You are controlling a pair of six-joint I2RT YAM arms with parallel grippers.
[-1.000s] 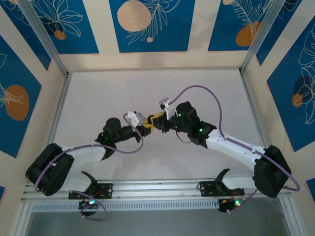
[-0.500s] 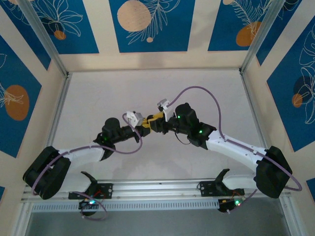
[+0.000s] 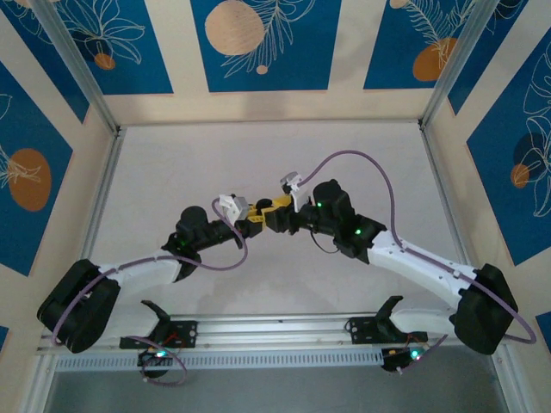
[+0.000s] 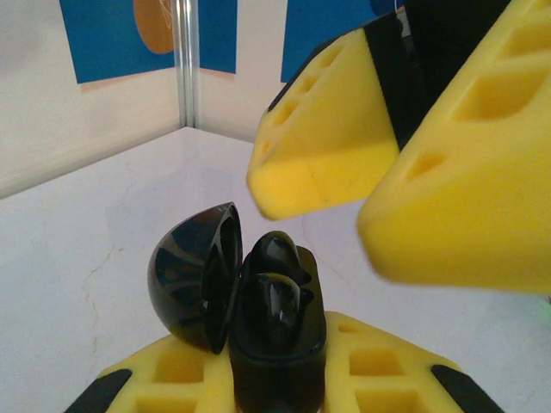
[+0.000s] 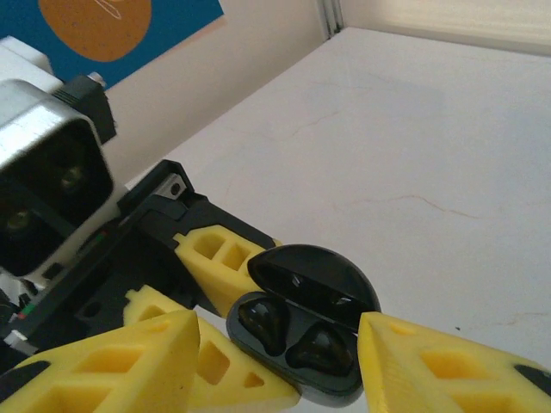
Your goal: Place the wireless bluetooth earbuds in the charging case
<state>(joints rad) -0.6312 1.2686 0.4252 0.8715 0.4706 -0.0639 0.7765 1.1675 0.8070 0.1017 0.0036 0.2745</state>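
Left tool (image 4: 275,391): shut tight on the case, with one yellow finger (image 4: 168,374) at 9 o'clock of the case's base and the other at 3 o'clock.
Case (image 4: 280,348): black and glossy, standing upright in the left tool's grip with its top open.
Lid (image 4: 194,275): a round black shell. It is swung back to 9 o'clock of the case body in the left wrist view and to 12 o'clock in the right wrist view.
Earbuds (image 5: 314,348): two small black pieces, both lying in the wells of the case. In the right wrist view one sits at 10 o'clock of the other. Nothing grips them.
Right tool (image 5: 277,335): jaws partly apart and holding nothing.
Right tool and case, right wrist view: the fingers stand at 9 and 3 o'clock of the case, with the case between them. The 3 o'clock finger is just beside the case's rim, and I cannot tell whether it touches.
Right tool and case, left wrist view: the fingers hang over the case at about 1 o'clock, apart from the earbuds.
Counter (image 3: 172,172): white with faint veining.
Meeting place, top view: the two tools meet near the counter's middle. The left arm (image 3: 146,268) reaches in from 8 o'clock and the right arm (image 3: 413,258) from 4 o'clock. The case is too small to make out there.
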